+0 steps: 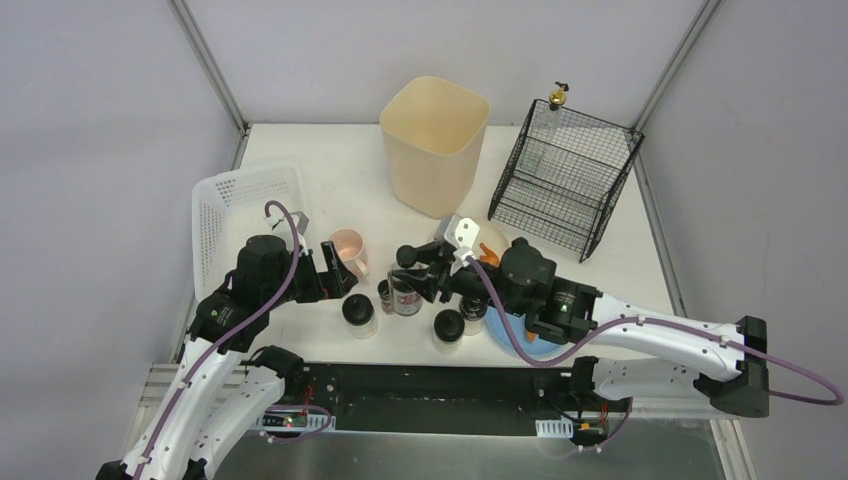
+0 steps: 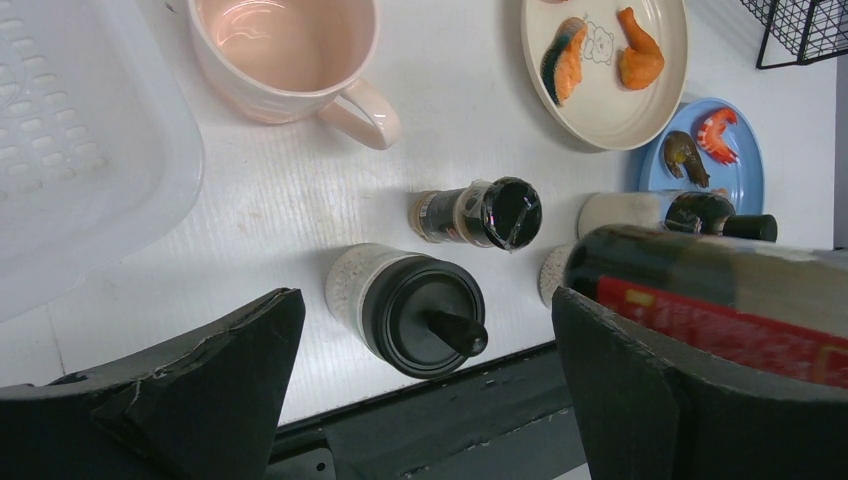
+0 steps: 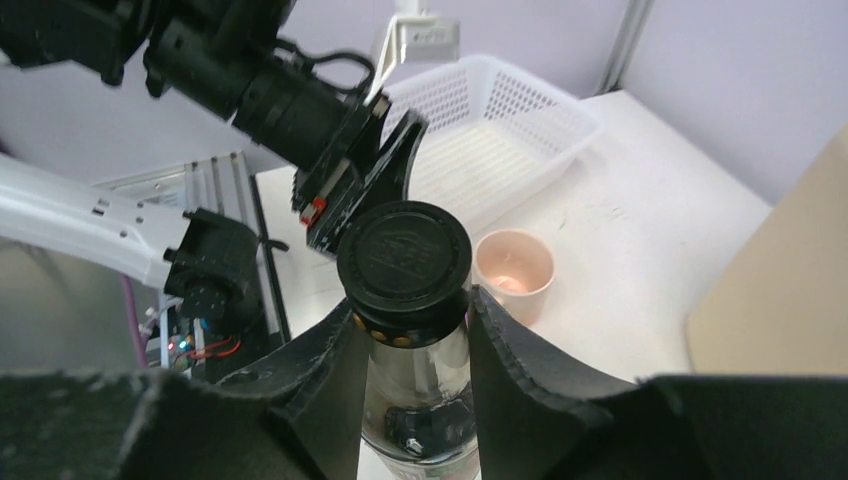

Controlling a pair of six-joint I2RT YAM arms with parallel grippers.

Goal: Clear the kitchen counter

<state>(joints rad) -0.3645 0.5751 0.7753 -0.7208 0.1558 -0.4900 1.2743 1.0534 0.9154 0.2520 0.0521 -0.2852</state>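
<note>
Jaws of the right gripper are pressed on both sides of a clear bottle with a black cap, near the front edge of the kitchen counter. Jaws of the left gripper are spread wide with nothing held, and a pink mug is seen just beside them, by the white basket
</note>
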